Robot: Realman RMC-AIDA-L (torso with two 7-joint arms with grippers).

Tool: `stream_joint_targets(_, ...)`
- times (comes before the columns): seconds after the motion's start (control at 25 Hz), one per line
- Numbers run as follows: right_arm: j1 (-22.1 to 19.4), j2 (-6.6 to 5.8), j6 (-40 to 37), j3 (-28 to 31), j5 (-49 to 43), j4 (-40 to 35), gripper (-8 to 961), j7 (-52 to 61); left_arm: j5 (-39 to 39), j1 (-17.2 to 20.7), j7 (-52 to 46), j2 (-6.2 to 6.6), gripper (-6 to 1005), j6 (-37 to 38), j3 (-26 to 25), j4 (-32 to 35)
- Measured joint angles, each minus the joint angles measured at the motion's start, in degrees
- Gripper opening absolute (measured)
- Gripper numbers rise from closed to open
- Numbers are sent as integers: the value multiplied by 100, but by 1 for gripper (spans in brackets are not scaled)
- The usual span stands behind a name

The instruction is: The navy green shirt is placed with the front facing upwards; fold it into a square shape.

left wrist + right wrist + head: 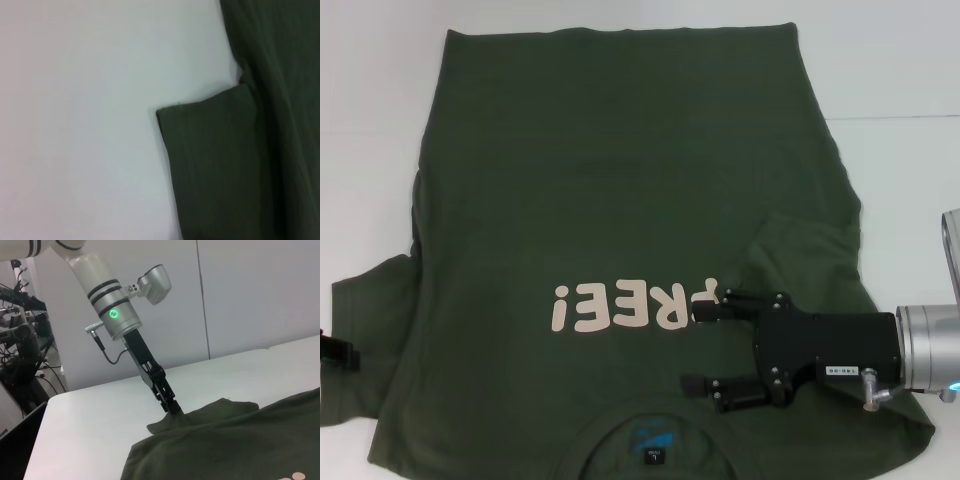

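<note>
White counter (900, 60): bare surface. Green shirt (620, 200): spread flat, centre, collar at six o'clock. Right claw (705, 346): fingers apart over chest, four o'clock. Left claw (172, 407): on sleeve, eight o'clock; grip cannot tell. Advice: pinch hem edges, lift evenly.

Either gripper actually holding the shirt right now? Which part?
Left gripper is partly open and opening on the shirt at its left sleeve edge. Right gripper is open over the chest, near the folded-in right sleeve, holding nothing.
</note>
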Motion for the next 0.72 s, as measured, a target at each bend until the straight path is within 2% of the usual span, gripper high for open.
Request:
stream_joint_targets(0.04,4,0,0,0,0,1,946,0,1,-4,6,2,325,-6,-1,-12)
stream_joint_targets(0.24,15,0,3,0,0,2,945,0,4,-12,68,18,569,-54,-5,-105)
stream_joint_targets(0.44,22,0,3,0,0,-2,945,0,-22,-32,86,21,589,-107,-5,-177)
stream_joint_targets(0.72,22,0,3,0,0,-1,945,0,-28,-112,88,55,546,-124,-5,-373)
